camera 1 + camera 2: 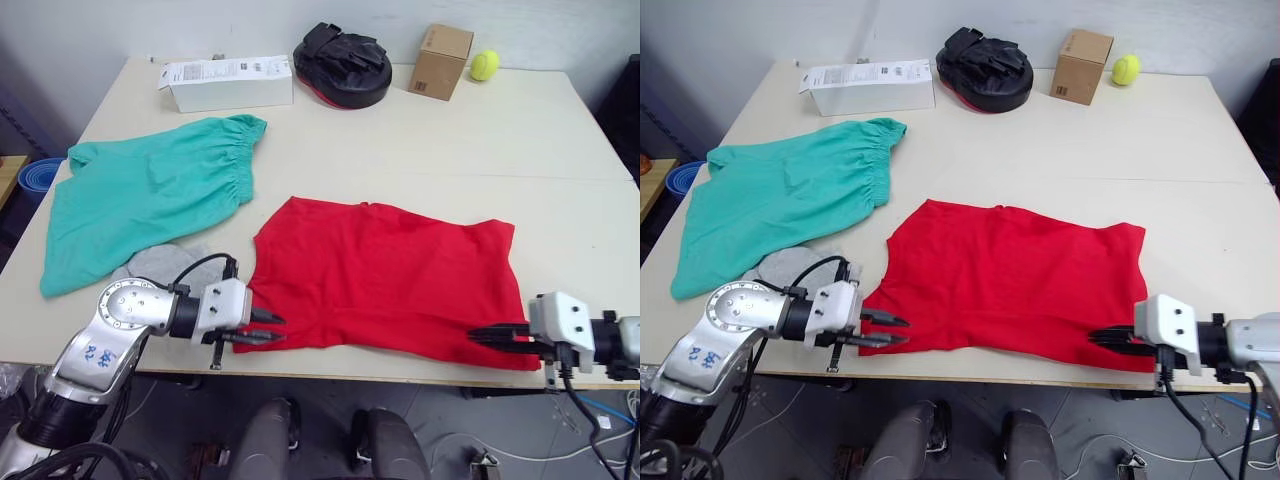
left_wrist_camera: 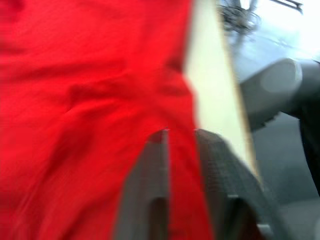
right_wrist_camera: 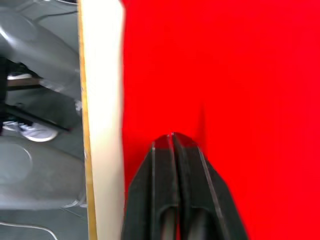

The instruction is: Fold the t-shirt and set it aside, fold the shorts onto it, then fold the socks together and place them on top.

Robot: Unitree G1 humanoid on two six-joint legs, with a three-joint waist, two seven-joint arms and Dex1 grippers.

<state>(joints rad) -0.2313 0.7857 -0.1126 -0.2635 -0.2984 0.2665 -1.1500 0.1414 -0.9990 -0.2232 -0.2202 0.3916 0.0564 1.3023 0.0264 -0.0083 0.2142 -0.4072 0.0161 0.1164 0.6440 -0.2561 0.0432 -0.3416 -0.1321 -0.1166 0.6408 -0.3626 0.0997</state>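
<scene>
At the near edge of the tabletop (image 1: 560, 130), both arms work the near long edge of the t-shirt (image 1: 385, 270), which lies folded in half and red across the middle, collar toward the left; the left gripper (image 1: 266, 330) sits at the shirt's near left corner, its jaws slightly apart with a ridge of red cloth between them, seemingly a pinch not yet closed; the right gripper (image 1: 490, 337) lies at the near right corner, its jaws pressed together over the fabric, though whether cloth is caught between them cannot be told; holding both near corners would suit lifting one long edge and laying it on the other, so the first fold looks made; just beyond the left arm, the socks (image 1: 160, 264), light grey, peek from under the edge of the shorts (image 1: 150, 195), teal-green and spread untouched on the left; along the far edge stand a white carton (image 1: 226, 82), a black padded mitt (image 1: 342, 62), a small cardboard box (image 1: 440, 60) and a tennis ball (image 1: 485, 65), well clear of the folding.
</scene>
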